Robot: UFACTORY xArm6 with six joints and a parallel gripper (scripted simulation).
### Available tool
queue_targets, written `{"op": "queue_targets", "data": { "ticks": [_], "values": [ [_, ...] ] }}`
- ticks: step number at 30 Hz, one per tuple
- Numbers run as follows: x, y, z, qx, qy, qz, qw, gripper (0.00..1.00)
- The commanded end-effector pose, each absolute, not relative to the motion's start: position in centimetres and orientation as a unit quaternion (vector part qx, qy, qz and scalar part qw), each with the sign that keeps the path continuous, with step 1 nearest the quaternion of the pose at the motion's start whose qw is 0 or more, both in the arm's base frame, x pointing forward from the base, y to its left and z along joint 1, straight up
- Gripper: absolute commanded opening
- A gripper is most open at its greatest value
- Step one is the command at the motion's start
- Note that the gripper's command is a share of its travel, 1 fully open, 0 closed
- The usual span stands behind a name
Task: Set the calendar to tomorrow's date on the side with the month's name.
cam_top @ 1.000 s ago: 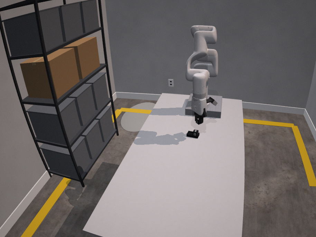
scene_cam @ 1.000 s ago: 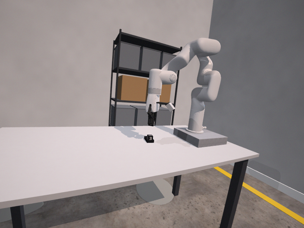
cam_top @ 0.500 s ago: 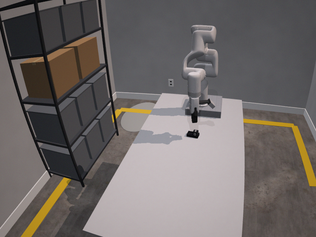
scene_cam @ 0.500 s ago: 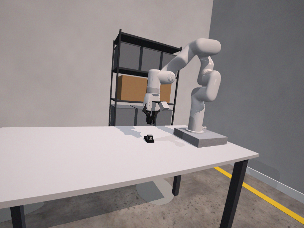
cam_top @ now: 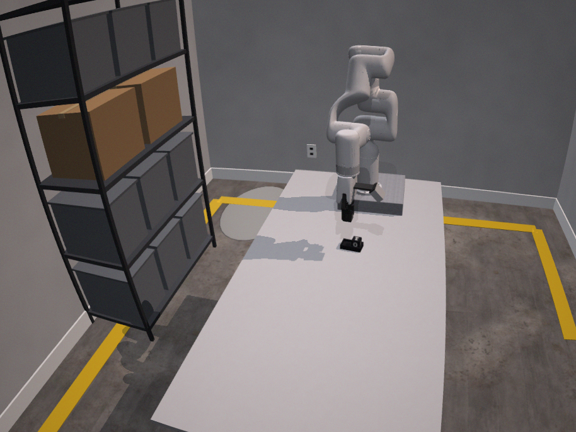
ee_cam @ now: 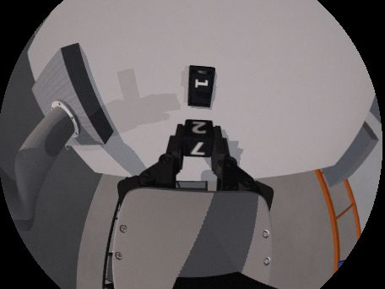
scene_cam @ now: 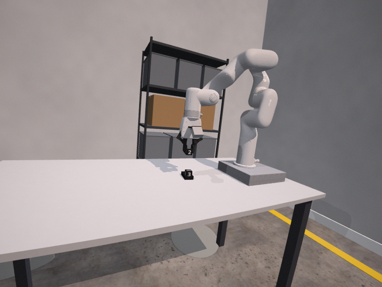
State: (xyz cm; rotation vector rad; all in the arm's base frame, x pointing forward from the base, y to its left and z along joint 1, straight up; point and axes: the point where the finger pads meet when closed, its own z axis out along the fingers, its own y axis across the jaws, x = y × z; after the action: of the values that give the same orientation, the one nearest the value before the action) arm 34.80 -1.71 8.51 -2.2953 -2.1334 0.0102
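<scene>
Quick note for you: the claw point(cam_top: 347, 216) point(scene_cam: 189, 149) point(ee_cam: 197, 134) is clamped on a black number cube point(scene_cam: 189, 152) point(ee_cam: 198, 136), one finger on each side of it. You've got that cube up in the air, well apart from the tray point(cam_top: 345, 245) point(scene_cam: 189, 178) point(ee_cam: 198, 104), which sits flat on the bench point(cam_top: 353, 325) point(scene_cam: 138, 197) point(ee_cam: 274, 84). In the exterior view you can read a white 2 on the held cube, upright or close to it; from the wrist you get a 2 and a 7 (both upside down from there). The second cube point(cam_top: 357, 241) point(scene_cam: 188, 172) point(ee_cam: 202, 81) is in the tray, at the end nearer the exterior camera, with the tray's other end beside it. Its face toward that camera shows you an upright 3, its top shows a 1 in the wrist view (lying sideways), and the top view gives you a 0 on another side face. Month name: too small or hidden, you can't read it here. So only one cube is in the tray, and the date isn't complete. Your arm point(cam_top: 348, 150) point(scene_cam: 262, 58) stands on a gray block point(cam_top: 392, 207) point(scene_cam: 268, 178) point(ee_cam: 90, 89) at one end of the bench, its wrist bent so the claw points down. Behind, the exterior view gives you a black rack point(cam_top: 88, 139) point(scene_cam: 148, 70) with brown boxes point(cam_top: 116, 135) point(scene_cam: 166, 111) on it.

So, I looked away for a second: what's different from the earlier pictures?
The gripper has turned, its cube now showing a 2 to the exterior view. The tray and other cube stayed put.
</scene>
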Motion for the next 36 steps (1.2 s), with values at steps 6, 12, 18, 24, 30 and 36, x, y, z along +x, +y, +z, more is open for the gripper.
{"op": "queue_targets", "data": {
  "ticks": [6, 12, 18, 24, 30, 36],
  "values": [
    [34.9, -1.8, 8.6, -0.736, -0.677, 0.003, 0.001, 0.27],
    [34.9, -1.8, 8.6, -0.737, -0.676, 0.003, 0.001, 0.27],
    [34.9, -1.8, 8.2, -0.745, -0.667, 0.004, 0.001, 0.27],
    [34.9, -1.8, 7.2, -0.746, -0.666, 0.004, 0.001, 0.27],
    [34.9, -1.8, 5.2, -0.746, -0.666, 0.004, 0.001, 0.27],
    [34.9, -1.8, 3.2, -0.746, -0.666, 0.004, 0.001, 0.27]
  ]
}}
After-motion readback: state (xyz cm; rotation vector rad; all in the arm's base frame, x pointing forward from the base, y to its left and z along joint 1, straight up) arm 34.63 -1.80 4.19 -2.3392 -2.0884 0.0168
